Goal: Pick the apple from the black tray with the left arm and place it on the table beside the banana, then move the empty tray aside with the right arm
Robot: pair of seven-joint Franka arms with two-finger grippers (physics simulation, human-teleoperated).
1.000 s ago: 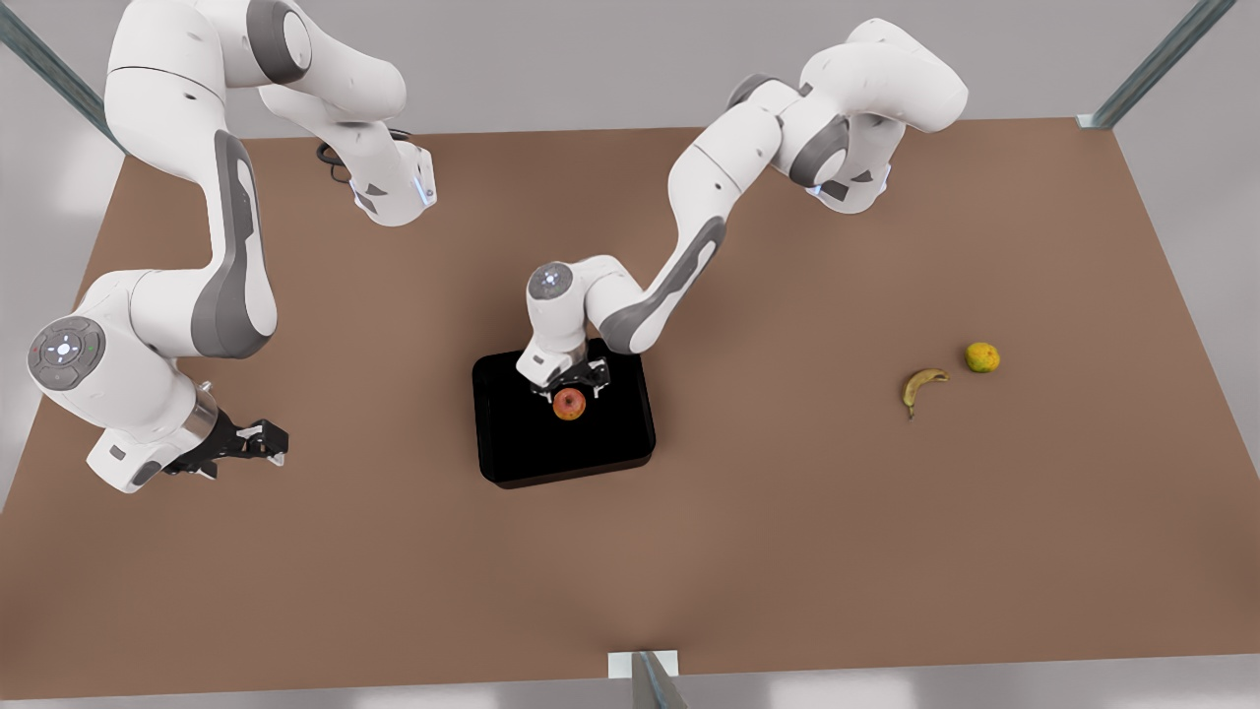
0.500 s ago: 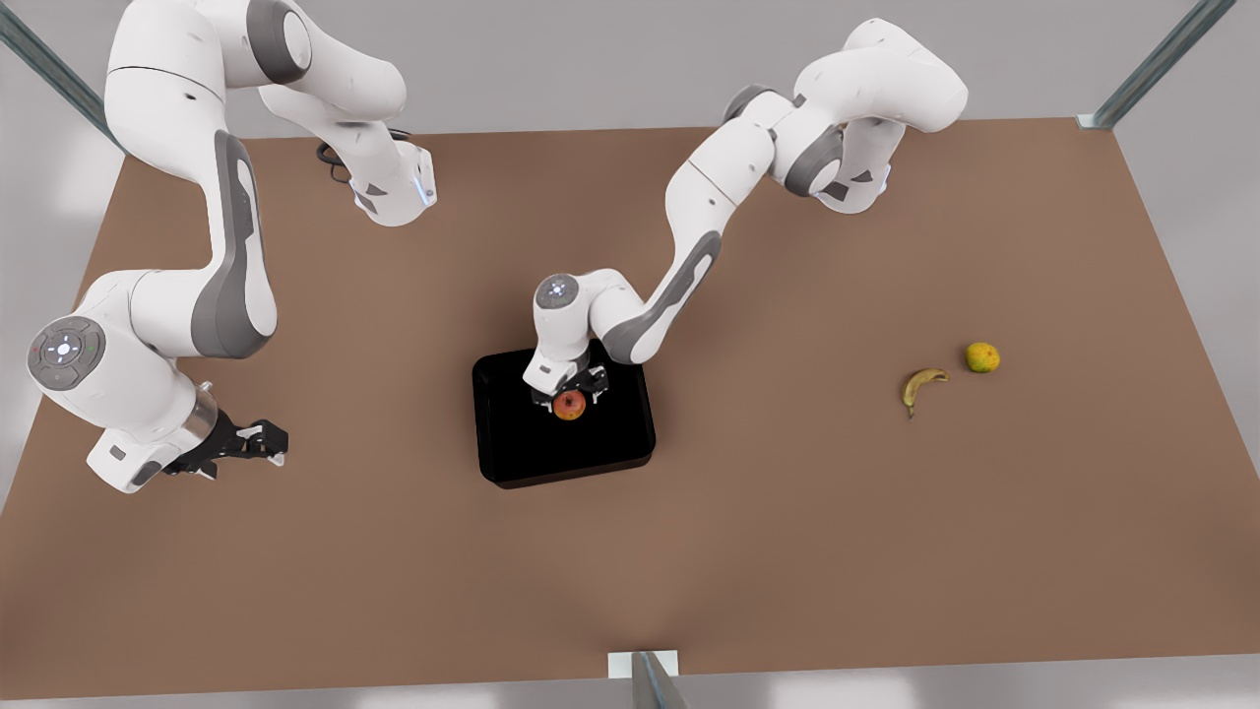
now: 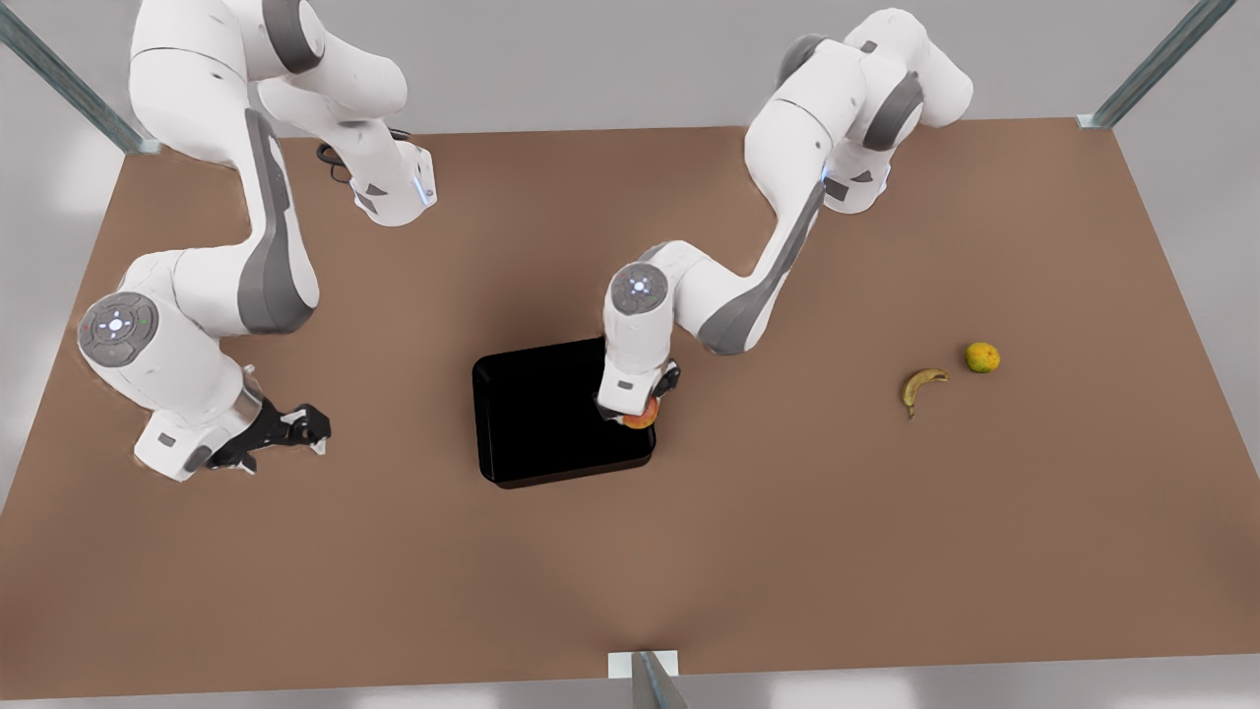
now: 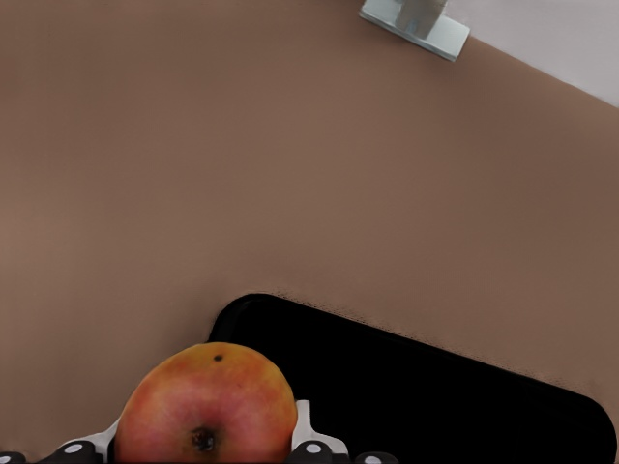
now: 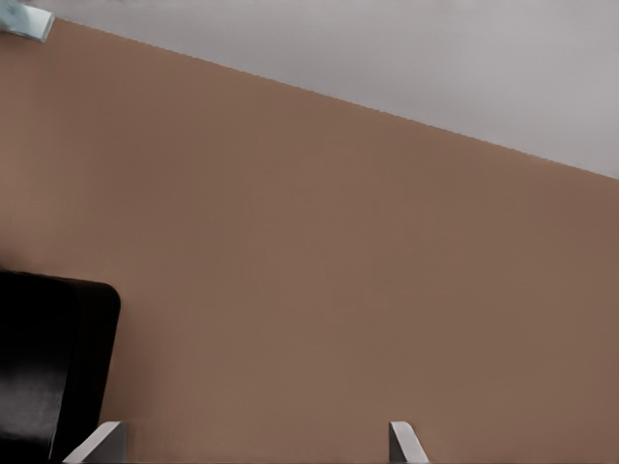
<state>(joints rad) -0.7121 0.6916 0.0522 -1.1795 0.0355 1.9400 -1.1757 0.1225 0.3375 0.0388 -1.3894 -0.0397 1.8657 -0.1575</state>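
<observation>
The red-orange apple (image 3: pixel 642 418) hangs over the black tray's (image 3: pixel 532 414) edge on the front view's right, with my left gripper (image 3: pixel 638 406) shut on it. The left wrist view has the apple (image 4: pixel 206 406) between the white fingertips (image 4: pixel 306 435), above a corner of the tray (image 4: pixel 435 387). The banana (image 3: pixel 923 386) lies on the brown table (image 3: pixel 787 512), far toward the front view's right. My right gripper (image 3: pixel 313 433) hovers high on the front view's left of the tray, open, and its wrist view shows spread fingertips (image 5: pixel 104 441) near a tray corner (image 5: pixel 48 367).
A yellow-orange round fruit (image 3: pixel 982 356) sits just beyond the banana. Both arm bases stand at the table's far edge. A metal bracket (image 3: pixel 645 670) marks the near edge. Bare tabletop stretches between the tray and the banana.
The left gripper lifted the apple off the tray's middle and carried it toward the front view's right, to the tray's edge. The right arm shifted slightly toward the tray.
</observation>
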